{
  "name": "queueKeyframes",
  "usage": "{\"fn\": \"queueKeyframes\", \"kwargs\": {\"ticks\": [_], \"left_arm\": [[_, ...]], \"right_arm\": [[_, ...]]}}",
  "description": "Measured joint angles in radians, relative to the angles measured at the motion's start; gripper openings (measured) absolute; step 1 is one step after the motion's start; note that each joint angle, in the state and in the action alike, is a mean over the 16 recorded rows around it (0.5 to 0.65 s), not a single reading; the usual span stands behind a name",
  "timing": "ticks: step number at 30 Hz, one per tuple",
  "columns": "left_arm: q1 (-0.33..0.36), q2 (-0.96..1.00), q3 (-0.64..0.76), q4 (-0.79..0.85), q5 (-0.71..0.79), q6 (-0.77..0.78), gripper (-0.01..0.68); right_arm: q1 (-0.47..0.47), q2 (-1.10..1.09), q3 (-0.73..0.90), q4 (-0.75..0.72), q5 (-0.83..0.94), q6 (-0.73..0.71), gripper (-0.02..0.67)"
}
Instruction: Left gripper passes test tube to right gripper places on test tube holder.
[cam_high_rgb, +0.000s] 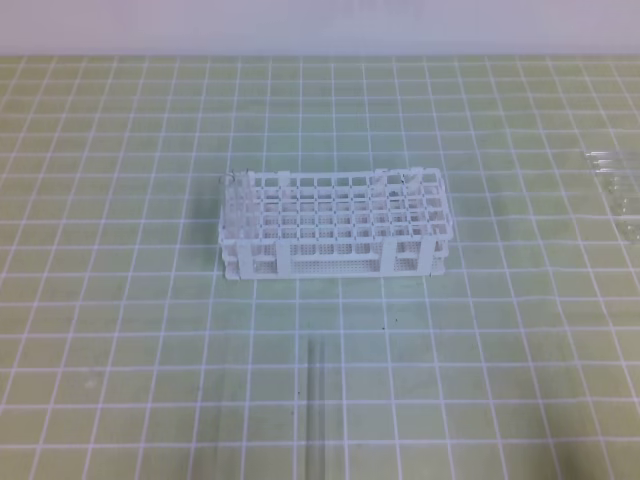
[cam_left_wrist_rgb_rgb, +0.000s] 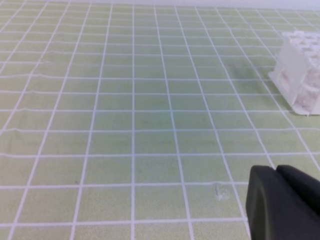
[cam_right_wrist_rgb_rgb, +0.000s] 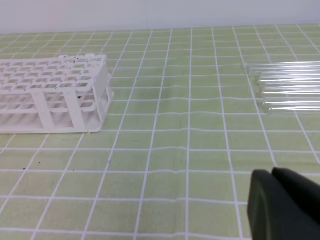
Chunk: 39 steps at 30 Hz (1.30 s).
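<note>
A: On the green gridded tabletop (cam_high_rgb: 120, 300), where is the rack?
B: The white rack (cam_high_rgb: 335, 232) stands mid-table; one clear tube (cam_high_rgb: 318, 400) lies in front of it, more tubes (cam_right_wrist_rgb_rgb: 290, 85) lie at right.
A: The hands?
B: Left hand (cam_left_wrist_rgb_rgb: 277, 172) and right hand (cam_right_wrist_rgb_rgb: 272, 175) are both closed, empty

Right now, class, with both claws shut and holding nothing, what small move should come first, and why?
Probably open the left claw and reach toward the test tube lying flat in front of the test tube holder. The claw is shut and nothing has been picked up yet.
</note>
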Motion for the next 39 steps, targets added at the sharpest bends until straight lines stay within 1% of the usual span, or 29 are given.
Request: {"fn": "queueKeyframes", "kwargs": {"ticks": [8, 12, 23, 28, 32, 39], "left_arm": [[0.000, 0.004, -0.003, 0.007, -0.008, 0.000, 0.000], [0.000, 0.008, -0.005, -0.008, -0.036, 0.000, 0.000], [0.000, 0.010, -0.008, -0.113, -0.242, 0.000, 0.000], [0.000, 0.010, -0.008, -0.141, -0.305, 0.000, 0.000], [0.000, 0.006, -0.005, -0.142, -0.322, -0.005, 0.000], [0.000, 0.006, -0.004, -0.137, -0.306, -0.034, 0.000]], "right_arm": [[0.000, 0.001, 0.000, 0.000, 0.000, -0.001, -0.016], [0.000, 0.001, 0.000, 0.000, 0.000, -0.001, -0.016], [0.000, 0.001, 0.000, 0.000, 0.000, -0.002, -0.016], [0.000, 0.001, 0.000, 0.000, 0.000, -0.002, -0.016], [0.000, 0.001, 0.000, 0.000, 0.000, -0.002, -0.016], [0.000, 0.001, 0.000, 0.000, -0.001, -0.001, -0.016]]}}
